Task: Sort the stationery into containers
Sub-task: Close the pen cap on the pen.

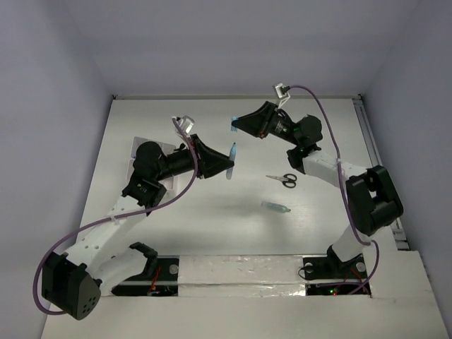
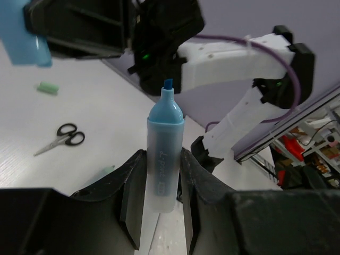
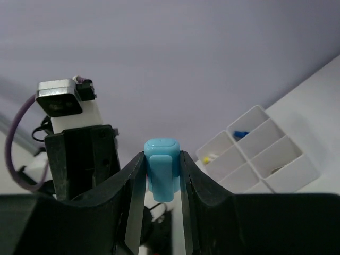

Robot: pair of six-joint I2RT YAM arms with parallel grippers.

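White tabletop [image 1: 212,233] bears the scissors [image 1: 282,179] and a teal piece [image 1: 275,207] right of centre. Above it, the left gripper [image 2: 162,159] clamps an uncapped blue highlighter [image 2: 164,133] between its jaws, tip outward. The right gripper [image 3: 161,156] pinches the blue cap [image 3: 161,178]. The divided white box [image 3: 292,170] sits far left, behind the left arm.

highlighter [image 2: 165,127]: frosted pale-blue barrel, sky-blue collar, darker blue tip. cap [image 3: 161,180]: light blue. left gripper [image 2: 162,159], right gripper [image 3: 161,158]: black fingers. scissors [image 1: 283,179], right of centre: black handles, silvery blades. small piece [image 1: 275,207] just nearer: teal-green. divided box [image 3: 292,172]: white, blue and yellow bits inside. table [image 1: 212,233]: white. cable [image 2: 223,37]: purple. walls [image 1: 226,42]: pale lilac-grey.
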